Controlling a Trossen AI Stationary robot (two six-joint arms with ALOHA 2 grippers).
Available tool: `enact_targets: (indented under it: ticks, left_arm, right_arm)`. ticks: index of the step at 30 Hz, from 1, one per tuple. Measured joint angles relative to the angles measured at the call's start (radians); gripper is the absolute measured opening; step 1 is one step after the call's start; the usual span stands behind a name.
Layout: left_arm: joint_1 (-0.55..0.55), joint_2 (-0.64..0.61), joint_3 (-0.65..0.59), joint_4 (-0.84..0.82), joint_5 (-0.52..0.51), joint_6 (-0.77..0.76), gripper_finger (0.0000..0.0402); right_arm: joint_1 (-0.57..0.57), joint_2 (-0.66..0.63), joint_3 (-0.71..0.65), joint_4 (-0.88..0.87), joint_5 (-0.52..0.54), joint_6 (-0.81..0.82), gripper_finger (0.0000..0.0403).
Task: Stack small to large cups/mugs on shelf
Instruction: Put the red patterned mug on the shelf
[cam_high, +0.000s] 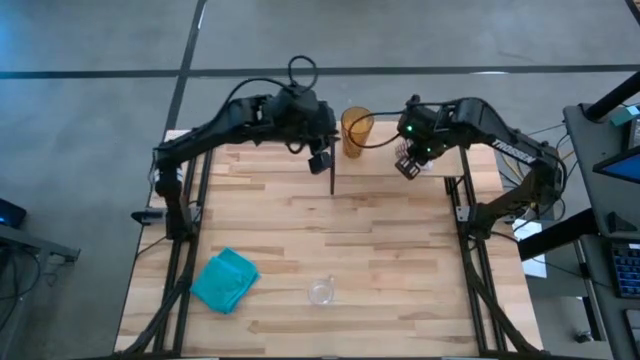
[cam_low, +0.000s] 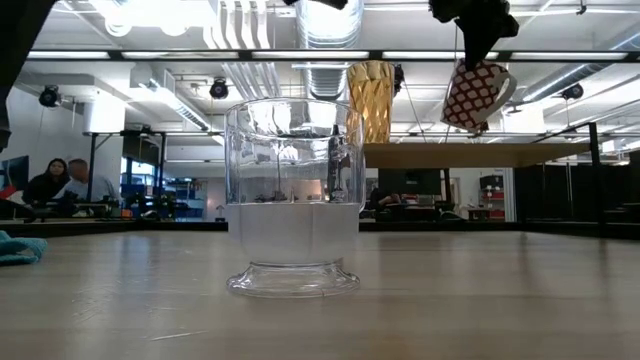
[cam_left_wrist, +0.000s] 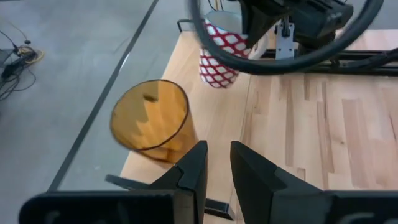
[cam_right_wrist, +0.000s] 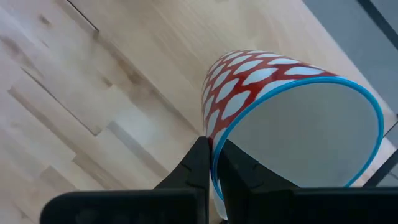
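Pinching the mug (cam_right_wrist: 261, 81) rim in my right claw (cam_right_wrist: 211, 163) above the shelf (cam_left_wrist: 298, 124), tilted, left claw (cam_left_wrist: 217, 165) narrow and empty beside the tumbler (cam_left_wrist: 152, 121), glass (cam_low: 292, 195) on the worktop (cam_high: 360, 250).

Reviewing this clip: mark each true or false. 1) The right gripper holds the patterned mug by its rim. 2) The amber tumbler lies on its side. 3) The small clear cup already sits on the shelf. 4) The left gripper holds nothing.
1) True: the right gripper pinches the rim of the patterned mug, which hangs tilted above the shelf.
2) False: the amber tumbler stands upright on the shelf.
3) False: the small clear cup stands on the table, near the teal cloth.
4) True: the left gripper is open beside the tumbler.
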Motion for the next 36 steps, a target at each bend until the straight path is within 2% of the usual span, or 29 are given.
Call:
enact_targets:
  ticks: [7, 10, 13, 19, 25, 36]
  left_arm:
    - [0.014, 0.020, 0.000, 0.031, 0.001, 0.001, 0.0056]
    - [0.024, 0.011, 0.000, 0.031, 0.001, 0.023, 0.0056]
    - [0.039, -0.013, 0.000, 0.035, 0.001, 0.076, 0.0056]
    - [0.072, -0.054, 0.001, 0.045, 0.000, 0.081, 0.0056]
    - [0.085, -0.097, 0.005, 0.076, 0.001, 0.080, 0.0056]
    - [0.085, -0.103, 0.003, 0.099, 0.004, 0.052, 0.0056]
  right_arm:
    - [-0.037, 0.045, 0.005, -0.001, -0.056, -0.117, 0.0012]
    - [-0.044, 0.079, 0.027, 0.000, -0.049, -0.154, 0.0012]
    - [-0.054, 0.113, 0.068, 0.002, -0.050, -0.194, 0.0012]
    - [-0.071, 0.193, 0.177, 0.001, -0.057, -0.261, 0.0012]
    - [-0.102, 0.255, 0.268, 0.004, -0.148, -0.298, 0.0012]
    - [-0.146, 0.175, 0.135, 0.000, -0.148, -0.318, 0.0012]
